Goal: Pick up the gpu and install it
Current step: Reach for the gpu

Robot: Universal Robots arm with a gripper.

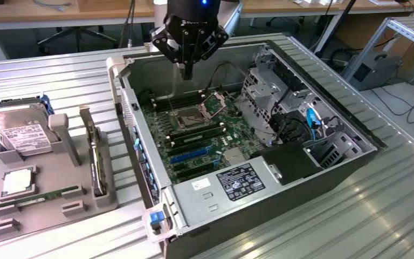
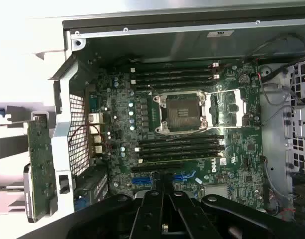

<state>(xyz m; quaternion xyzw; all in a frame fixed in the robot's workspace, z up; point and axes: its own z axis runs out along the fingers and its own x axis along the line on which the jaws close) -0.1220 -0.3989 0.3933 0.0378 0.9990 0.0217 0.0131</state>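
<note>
The gpu (image 1: 96,162) stands on edge in a grey holder (image 1: 74,208) on the table, at the exterior view's left of the open computer case (image 1: 336,162). In the wrist view the gpu (image 2: 40,164) shows as a thin green-dark board outside the case wall. My gripper (image 1: 187,73) hangs above the far end of the case, over the motherboard (image 1: 200,129), well away from the gpu. Its fingers (image 2: 155,209) are shut together with nothing between them. Below it lie the CPU socket (image 2: 182,112) and the blue expansion slots (image 2: 142,180).
The holder also carries a silver hard drive (image 1: 23,135), a CPU chip (image 1: 18,181) and a green memory stick (image 1: 38,197). Inside the case are a power supply (image 1: 239,181), a metal drive cage (image 1: 279,102) and loose cables. The slatted metal table (image 1: 63,81) surrounds everything.
</note>
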